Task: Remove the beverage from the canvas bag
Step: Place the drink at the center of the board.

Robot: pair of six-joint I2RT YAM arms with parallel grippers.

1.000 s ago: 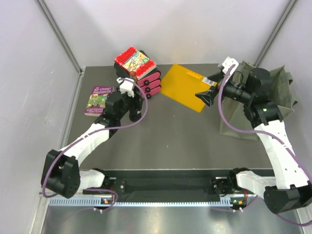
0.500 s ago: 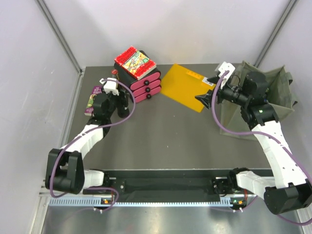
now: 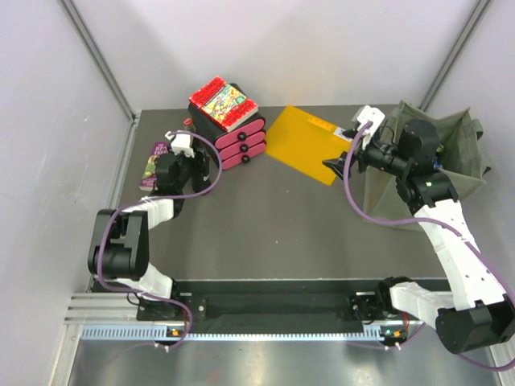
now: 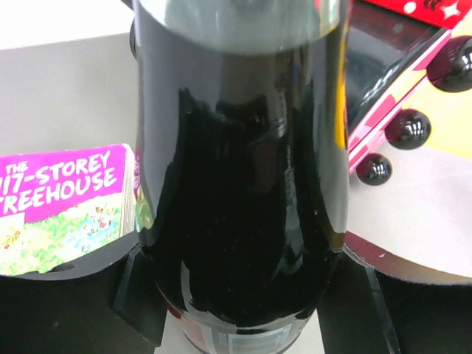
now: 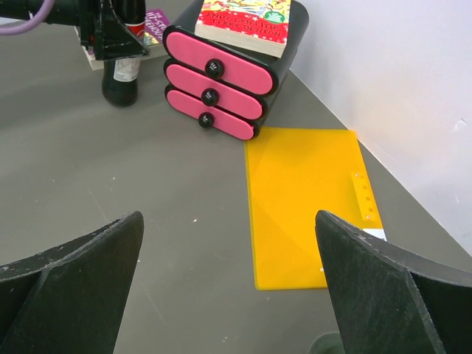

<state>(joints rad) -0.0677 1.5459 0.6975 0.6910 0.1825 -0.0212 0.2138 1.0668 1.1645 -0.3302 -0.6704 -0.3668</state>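
The beverage, a dark glass bottle (image 4: 243, 184) with a red cap, stands upright on the table left of the pink drawers; it also shows in the top view (image 3: 189, 125) and the right wrist view (image 5: 122, 74). My left gripper (image 3: 191, 151) is shut on the bottle's body, one finger (image 4: 140, 295) on each side. The olive-green canvas bag (image 3: 463, 153) sits slumped at the far right. My right gripper (image 3: 338, 161) is open and empty, in front of the bag and above the table by the folder's near corner; it also shows in its own wrist view (image 5: 228, 287).
A black unit with three pink drawers (image 3: 240, 141) carries a colourful book (image 3: 223, 100). A purple book (image 3: 154, 165) lies beside the bottle. A flat yellow-orange folder (image 3: 306, 145) lies between the drawers and the bag. Grey walls close the back and sides.
My left gripper carried the bottle left and back, from in front of the drawers to beside the purple book. My right gripper shifted slightly and stayed open.
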